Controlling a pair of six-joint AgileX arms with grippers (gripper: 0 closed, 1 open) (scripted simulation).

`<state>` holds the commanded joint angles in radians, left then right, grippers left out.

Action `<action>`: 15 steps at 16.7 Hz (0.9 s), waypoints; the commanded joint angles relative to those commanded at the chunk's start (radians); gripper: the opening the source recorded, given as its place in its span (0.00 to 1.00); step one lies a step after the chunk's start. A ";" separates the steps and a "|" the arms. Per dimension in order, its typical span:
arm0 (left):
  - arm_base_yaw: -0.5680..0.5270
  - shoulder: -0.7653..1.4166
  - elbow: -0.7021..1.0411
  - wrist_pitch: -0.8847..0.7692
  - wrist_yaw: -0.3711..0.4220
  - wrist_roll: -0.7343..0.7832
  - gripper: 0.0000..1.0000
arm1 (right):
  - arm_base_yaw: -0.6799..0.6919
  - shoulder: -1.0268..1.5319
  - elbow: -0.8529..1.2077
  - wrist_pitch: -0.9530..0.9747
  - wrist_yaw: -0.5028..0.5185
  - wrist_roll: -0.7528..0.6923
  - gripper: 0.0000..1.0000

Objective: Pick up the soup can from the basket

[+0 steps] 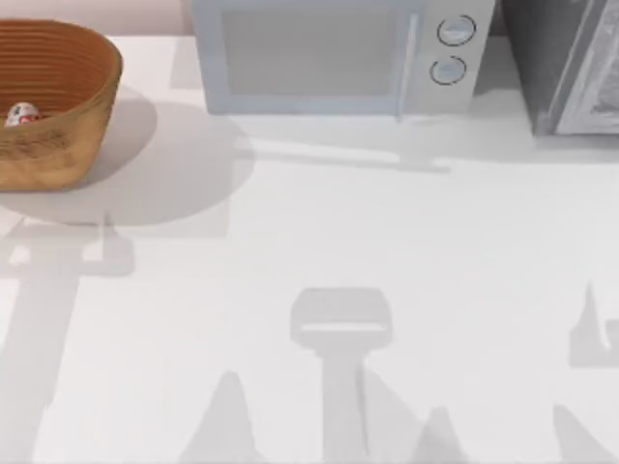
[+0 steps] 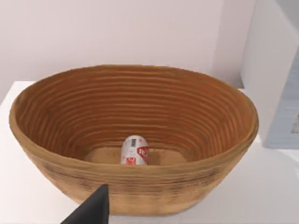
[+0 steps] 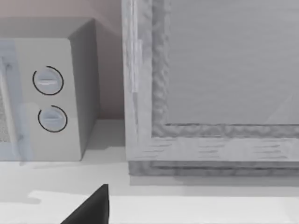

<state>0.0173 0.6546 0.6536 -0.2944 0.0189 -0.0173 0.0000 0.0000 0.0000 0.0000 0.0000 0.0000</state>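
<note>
The top view places the basket [image 1: 53,101] at the table's [image 1: 319,251] far left corner, cut by the left edge, with the can [image 1: 21,114] a small red-and-white spot low inside it, against the left part of the interior; beside the basket, along the back, stands a microwave [image 1: 334,56] with two round dials, and to the right of that a grey cabinet [image 1: 571,63]; arm shadows fall across the white surface. The left wrist view looks into the basket [image 2: 135,186] from just beyond its near rim and shows what the overhead cannot: the ribbed inner wall, the flat floor, and the can [image 2: 134,150] lying on its side on that floor, near the middle, label facing up; one dark fingertip of the left gripper [image 2: 93,207] shows below the near rim, outside the basket, clear of the can; whether its fingers are wide or narrow cannot be told. The right wrist view faces the microwave's [image 3: 46,93] dial panel and the cabinet's [image 3: 210,93] framed door across bare table; one dark fingertip of the right gripper [image 3: 91,205] sits low, holding nothing in sight; its opening cannot be told.
</note>
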 joint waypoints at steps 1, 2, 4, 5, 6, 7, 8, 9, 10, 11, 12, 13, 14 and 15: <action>0.002 0.118 0.110 -0.052 0.004 -0.001 1.00 | 0.000 0.000 0.000 0.000 0.000 0.000 1.00; 0.004 0.242 0.222 -0.107 0.008 -0.001 1.00 | 0.000 0.000 0.000 0.000 0.000 0.000 1.00; 0.009 0.499 0.448 -0.224 0.016 -0.001 1.00 | 0.000 0.000 0.000 0.000 0.000 0.000 1.00; 0.012 0.628 0.560 -0.285 0.020 0.001 1.00 | 0.000 0.000 0.000 0.000 0.000 0.000 1.00; 0.015 0.753 0.668 -0.348 0.025 0.003 1.00 | 0.000 0.000 0.000 0.000 0.000 0.000 1.00; 0.019 0.873 0.772 -0.412 0.029 0.006 1.00 | 0.000 0.000 0.000 0.000 0.000 0.000 1.00; 0.022 0.987 0.873 -0.475 0.032 0.009 1.00 | 0.000 0.000 0.000 0.000 0.000 0.000 1.00; 0.026 1.093 0.968 -0.538 0.036 0.014 1.00 | 0.000 0.000 0.000 0.000 0.000 0.000 1.00; 0.030 1.191 1.058 -0.599 0.039 0.019 1.00 | 0.000 0.000 0.000 0.000 0.000 0.000 1.00; 0.033 1.282 1.145 -0.659 0.043 0.025 1.00 | 0.000 0.000 0.000 0.000 0.000 0.000 1.00; 0.037 1.368 1.229 -0.717 0.045 0.032 1.00 | 0.000 0.000 0.000 0.000 0.000 0.000 1.00; 0.041 1.447 1.310 -0.773 0.048 0.040 1.00 | 0.000 0.000 0.000 0.000 0.000 0.000 1.00; 0.045 1.521 1.387 -0.825 0.049 0.049 1.00 | 0.000 0.000 0.000 0.000 0.000 0.000 1.00; 0.050 1.591 1.463 -0.876 0.051 0.058 1.00 | 0.000 0.000 0.000 0.000 0.000 0.000 1.00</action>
<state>0.0668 2.2452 2.1165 -1.1701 0.0698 0.0407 0.0000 0.0000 0.0000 0.0000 0.0000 0.0000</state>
